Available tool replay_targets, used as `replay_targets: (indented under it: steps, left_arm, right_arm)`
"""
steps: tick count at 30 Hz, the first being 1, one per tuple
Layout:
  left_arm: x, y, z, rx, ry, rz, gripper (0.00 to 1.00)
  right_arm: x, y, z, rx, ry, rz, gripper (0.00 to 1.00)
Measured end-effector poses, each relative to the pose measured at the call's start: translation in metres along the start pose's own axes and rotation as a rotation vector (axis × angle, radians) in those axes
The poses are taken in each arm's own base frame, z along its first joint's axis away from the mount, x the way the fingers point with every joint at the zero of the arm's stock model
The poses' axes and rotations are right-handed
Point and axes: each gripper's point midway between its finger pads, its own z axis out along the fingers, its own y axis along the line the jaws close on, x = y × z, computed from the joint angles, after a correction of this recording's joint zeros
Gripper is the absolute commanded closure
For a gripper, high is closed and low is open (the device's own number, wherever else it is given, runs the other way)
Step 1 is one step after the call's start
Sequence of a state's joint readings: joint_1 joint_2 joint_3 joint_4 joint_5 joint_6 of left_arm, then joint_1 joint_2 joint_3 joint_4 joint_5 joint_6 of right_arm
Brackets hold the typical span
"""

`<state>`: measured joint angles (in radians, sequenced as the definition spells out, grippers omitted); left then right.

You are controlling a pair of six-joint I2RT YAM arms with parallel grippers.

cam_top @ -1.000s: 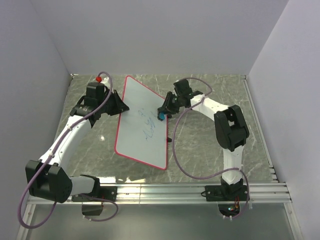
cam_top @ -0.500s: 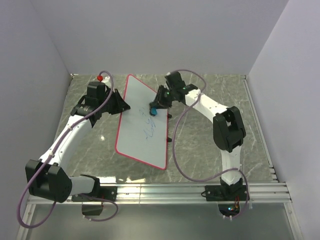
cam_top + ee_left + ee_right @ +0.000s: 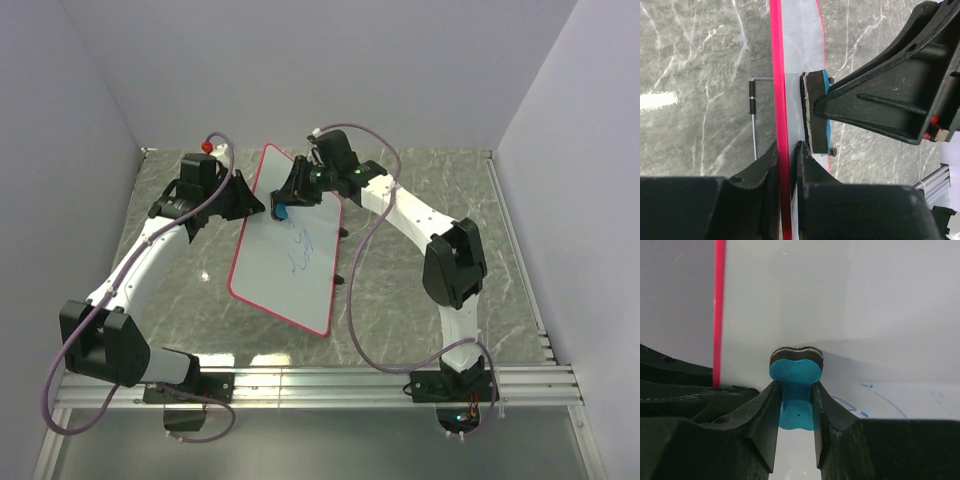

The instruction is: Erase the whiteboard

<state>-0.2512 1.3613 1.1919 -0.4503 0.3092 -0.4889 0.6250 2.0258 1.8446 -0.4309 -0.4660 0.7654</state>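
Your left gripper [image 3: 788, 150] pinches the whiteboard [image 3: 285, 285] rim; your right gripper [image 3: 794, 390] clamps the eraser [image 3: 795, 369] against its face, near blue scribbles [image 3: 298, 262]

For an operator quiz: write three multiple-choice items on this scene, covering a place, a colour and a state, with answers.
1. The eraser touches the board: A) on its near half; B) on its far half; C) nowhere.
2. The board's rim is: A) green; B) black; C) red.
3. The left fingers are: A) shut on the rim; B) open; C) out of view.
Answers: B, the right fingers press it there on the white surface; C, the edge shows red; A, the left wrist view shows them pinching it.
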Motion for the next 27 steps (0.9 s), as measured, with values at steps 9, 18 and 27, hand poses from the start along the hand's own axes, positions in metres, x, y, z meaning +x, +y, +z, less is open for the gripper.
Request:
replay_targets:
  steps: [9, 18, 27]
  left_arm:
    - [-0.005, -0.001, 0.005, -0.007, 0.019, 0.017, 1.00]
    - [-0.007, -0.012, 0.005, 0.016, 0.010, 0.042, 1.00]
    - [-0.006, -0.012, 0.005, 0.016, 0.001, 0.048, 1.00]
  right_arm:
    - [0.005, -0.103, -0.009, 0.143, -0.018, 0.107, 1.00]
    - [0.018, -0.178, -0.020, 0.327, -0.011, 0.175, 1.00]
    - [0.000, -0.107, -0.014, 0.272, -0.020, 0.083, 1.00]
